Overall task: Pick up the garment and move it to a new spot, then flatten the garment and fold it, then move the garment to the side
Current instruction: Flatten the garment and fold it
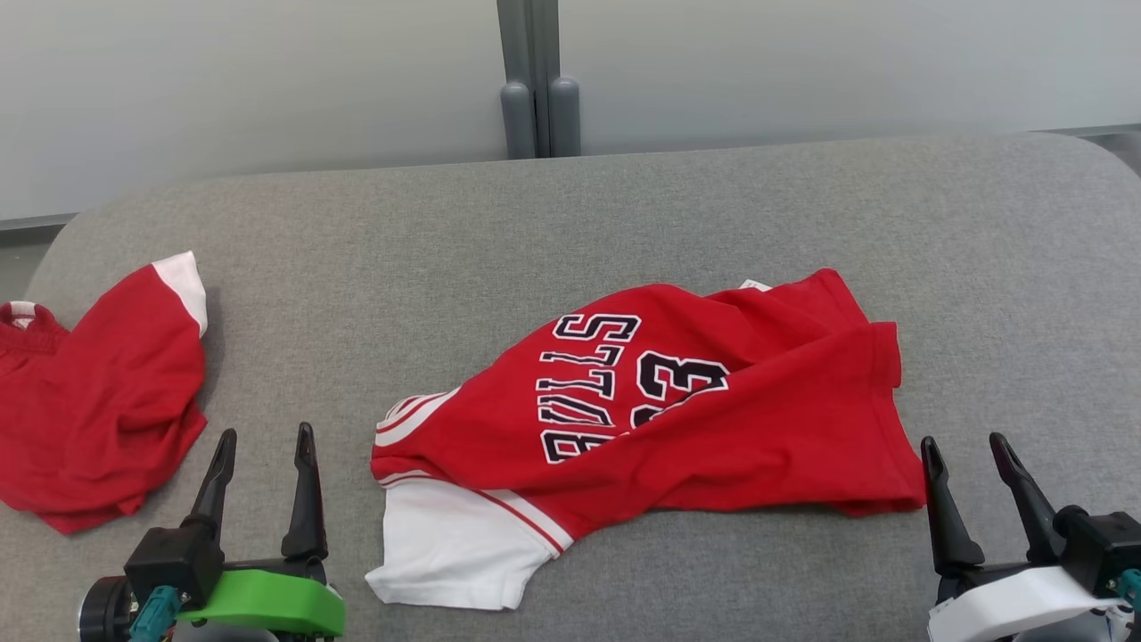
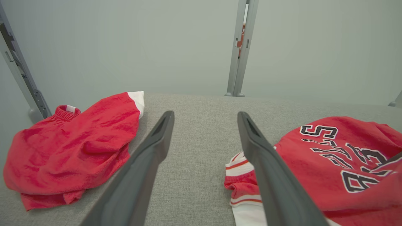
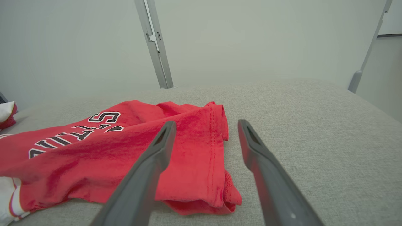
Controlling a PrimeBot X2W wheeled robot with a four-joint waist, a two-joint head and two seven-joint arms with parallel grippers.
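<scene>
lying rumpled, the jersey (image 1: pixel 767 428) hides part of its number.

The red fabric jersey shirt with a white sleeve (image 1: pixel 758 428) carries the word "BULLS" (image 1: pixel 584 388) in black block letters edged in white. In the head view it runs sideways, with the B nearest the robot. Beside it stands the number "23" (image 1: pixel 682 379) in the same style, its lower part hidden under a fold. A small white tag (image 1: pixel 755 285) at the shirt's far edge is too small to read.
</scene>
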